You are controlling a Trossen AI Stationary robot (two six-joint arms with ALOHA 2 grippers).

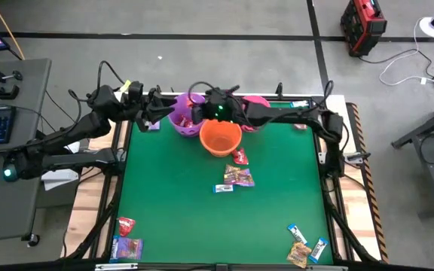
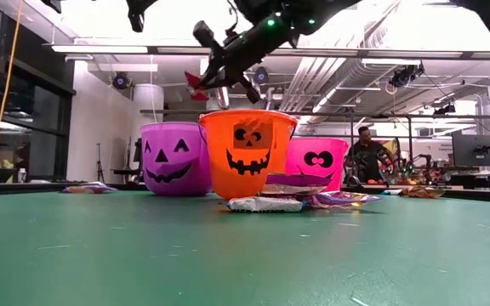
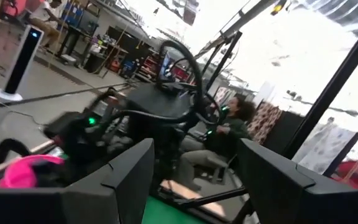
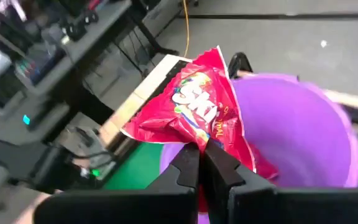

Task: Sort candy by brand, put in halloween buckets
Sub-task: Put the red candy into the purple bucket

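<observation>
Red candy packet (image 4: pixel 194 109) hangs pinched between the pressed-together fingers of the right gripper (image 4: pixel 202 165), directly over the open mouth of the purple bucket (image 4: pixel 303 124). That bucket stands at the far edge of the green table (image 1: pixel 202 218), touching the orange bucket (image 1: pixel 221 138), with the pink bucket (image 1: pixel 256 105) just beyond on the right, partly hidden under the arm. In front of the orange bucket lie a red sweet (image 1: pixel 240 156) and a small cluster of wrapped sweets (image 1: pixel 237 178). More candy sits at the near left corner (image 1: pixel 126 239) and the near right corner (image 1: pixel 306 248). The left gripper (image 3: pixel 194 180) is raised near the table's far left corner with its fingers spread and nothing between them.
</observation>
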